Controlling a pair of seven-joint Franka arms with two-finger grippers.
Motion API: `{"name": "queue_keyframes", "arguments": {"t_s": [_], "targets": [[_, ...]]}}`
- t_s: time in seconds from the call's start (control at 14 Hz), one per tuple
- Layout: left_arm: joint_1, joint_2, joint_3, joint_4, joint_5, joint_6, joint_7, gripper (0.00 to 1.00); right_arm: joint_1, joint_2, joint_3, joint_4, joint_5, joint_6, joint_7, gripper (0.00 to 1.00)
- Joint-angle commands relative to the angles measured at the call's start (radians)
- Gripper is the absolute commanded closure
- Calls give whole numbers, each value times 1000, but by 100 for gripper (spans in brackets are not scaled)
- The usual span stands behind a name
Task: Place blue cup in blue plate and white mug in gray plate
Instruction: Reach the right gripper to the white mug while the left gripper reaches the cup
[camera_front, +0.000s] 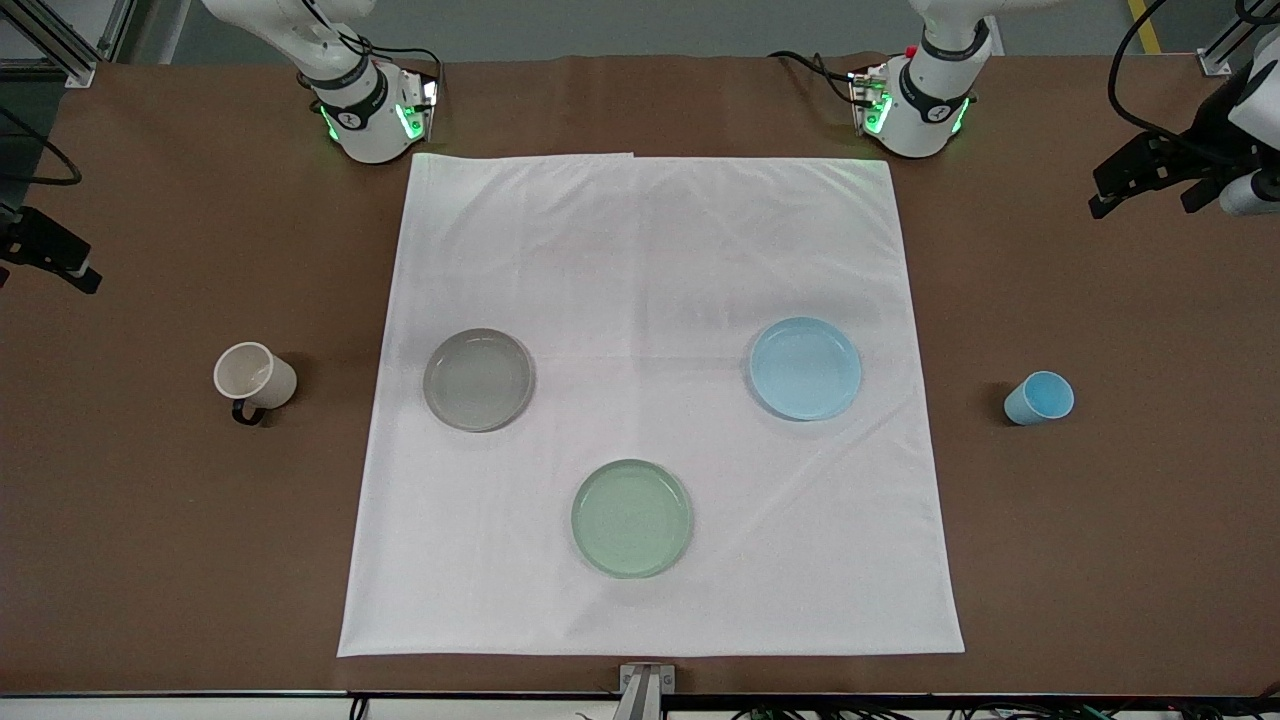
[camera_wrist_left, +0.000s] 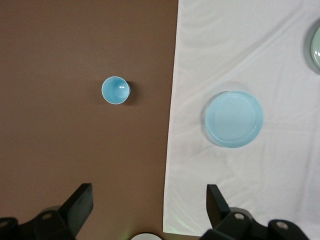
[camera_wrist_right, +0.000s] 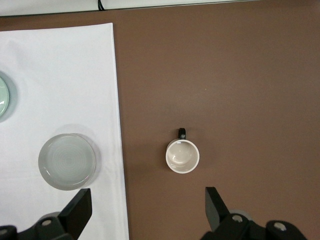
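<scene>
The blue cup (camera_front: 1039, 397) stands upright on the brown table at the left arm's end, off the cloth; it also shows in the left wrist view (camera_wrist_left: 116, 90). The blue plate (camera_front: 805, 367) (camera_wrist_left: 234, 119) lies on the white cloth. The white mug (camera_front: 254, 377) (camera_wrist_right: 182, 156) stands on the brown table at the right arm's end, its dark handle toward the front camera. The gray plate (camera_front: 478, 379) (camera_wrist_right: 67, 161) lies on the cloth beside it. My left gripper (camera_wrist_left: 149, 200) (camera_front: 1145, 190) is open and empty, high above the table. My right gripper (camera_wrist_right: 148, 202) (camera_front: 45, 262) is open and empty, also high.
A pale green plate (camera_front: 631, 517) lies on the white cloth (camera_front: 650, 240), nearer to the front camera than the other two plates. The cloth covers the middle of the brown table (camera_front: 150, 520). All three plates hold nothing.
</scene>
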Motion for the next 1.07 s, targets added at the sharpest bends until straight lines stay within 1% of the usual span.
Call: {"name": "queue_keyframes", "arguments": {"t_s": [0.0,0.14,0.29,0.43,0.57,0.64,0.71,0.86,1.0], "targets": [[5,6,0,17,-5,-3,20,0,-11,0,5,8,16,-6,-7,0],[8,26,0,35,30,-3,29,0,-11,0,5,8,16,-6,-7,0],[5,72,0,71,96,-3,104,0,-11,0,5,8,16,-6,-7,0],[11,100,0,43,112,-2,100,0,-10,3,5,7,16,-6,-7,0],[71,150,-1,20,106,39,87,0,-2,31,5,8,17,2,-5,0],[100,163,-1,-19,103,87,89,0,-1,45,6,8,17,3,-7,0],[118,166,0,-79,102,154,89,0,2,54,8,8,17,5,-7,0],[172,172,0,-199,106,311,90,0,-4,72,8,8,22,6,-10,0],[221,216,-1,-279,106,435,95,0,-13,92,5,7,26,11,-13,0]]}}
